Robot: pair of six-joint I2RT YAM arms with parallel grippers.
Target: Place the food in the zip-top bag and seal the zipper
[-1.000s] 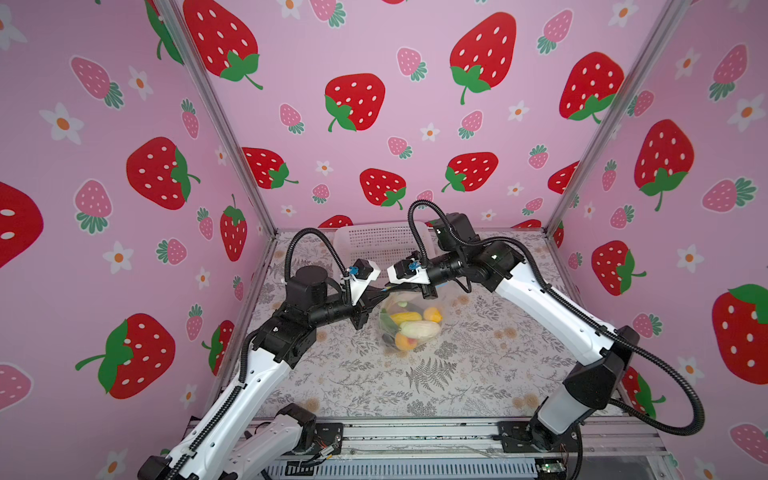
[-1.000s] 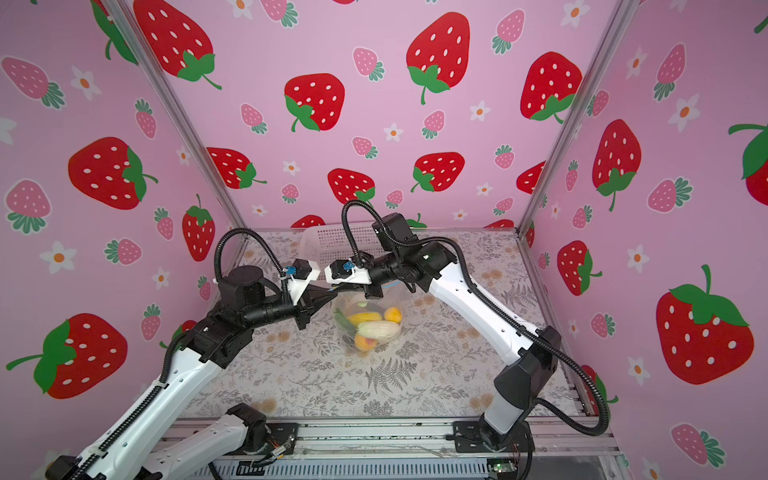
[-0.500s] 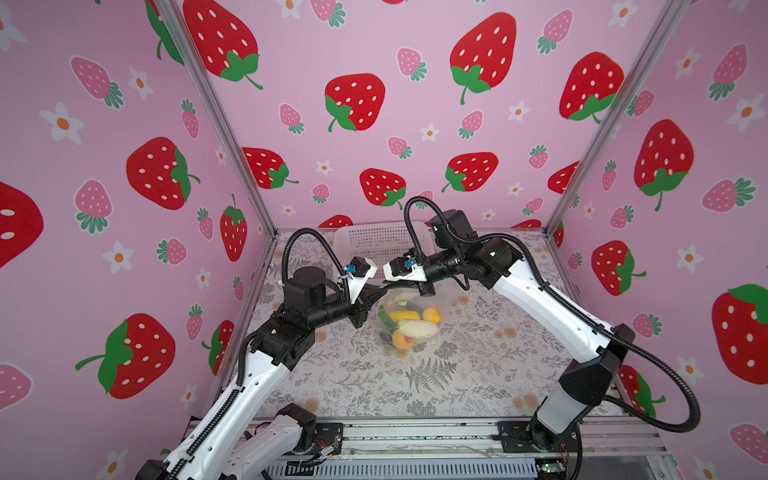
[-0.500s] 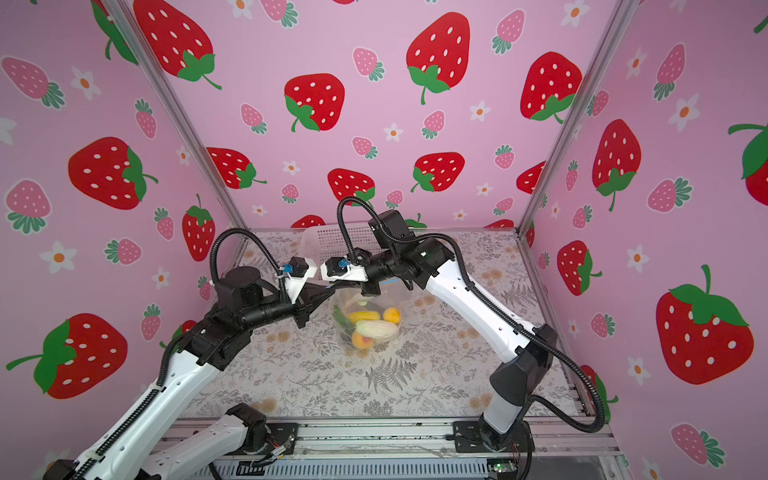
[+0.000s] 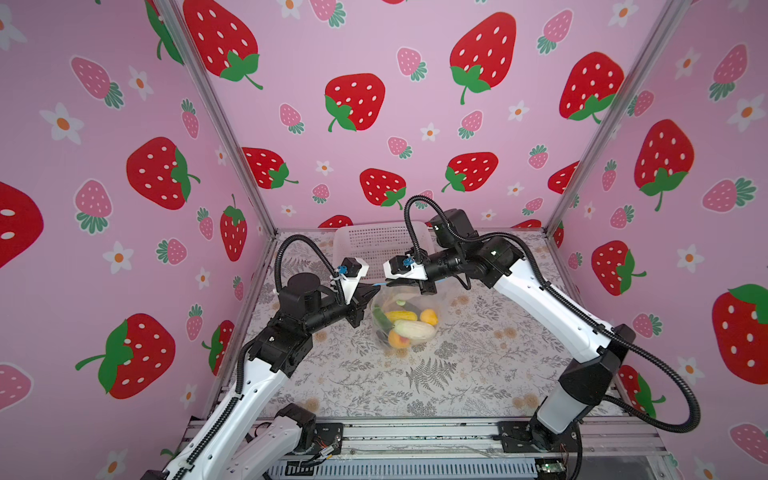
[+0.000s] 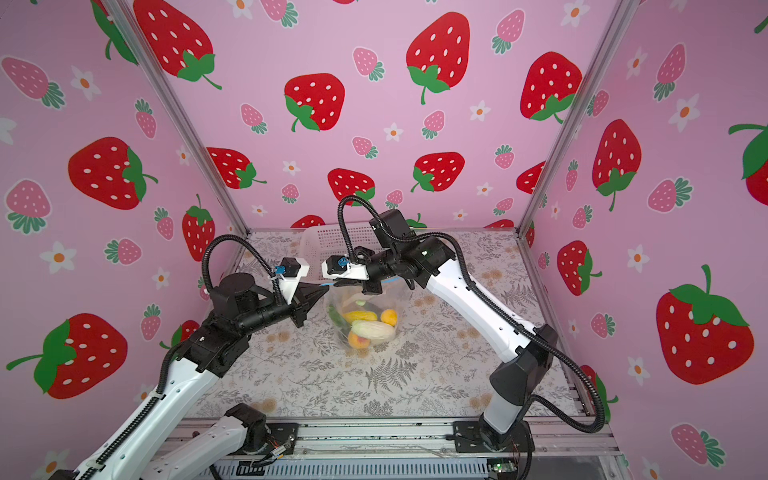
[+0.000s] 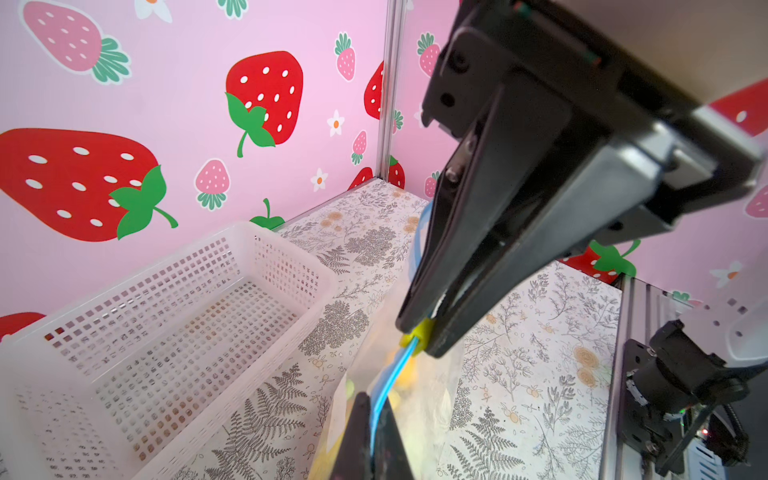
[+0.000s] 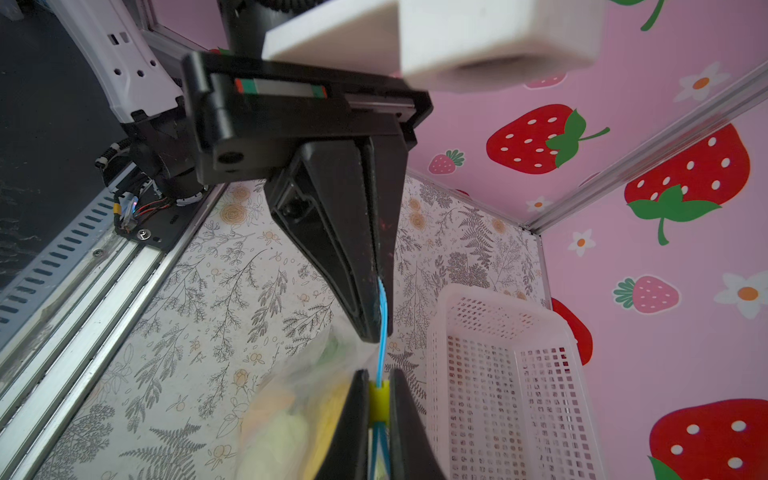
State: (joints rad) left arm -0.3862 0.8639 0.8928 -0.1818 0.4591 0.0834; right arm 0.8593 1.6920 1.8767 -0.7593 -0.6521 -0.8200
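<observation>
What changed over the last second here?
Hardly anything. The right pincer, shut on the slider, barely moved in both top views, less than the left pincer, which kept pinching the zipper. Nothing was grabbed or released. The bag and food shifted slightly left; the basket stayed put.

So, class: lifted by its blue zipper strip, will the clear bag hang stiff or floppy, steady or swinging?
Probably floppy: the zip-top bag sags, crinkled, below the zipper pinched by left hand and right hand. Likely bottom-heavy and prone to swing: the food pools low.
</observation>
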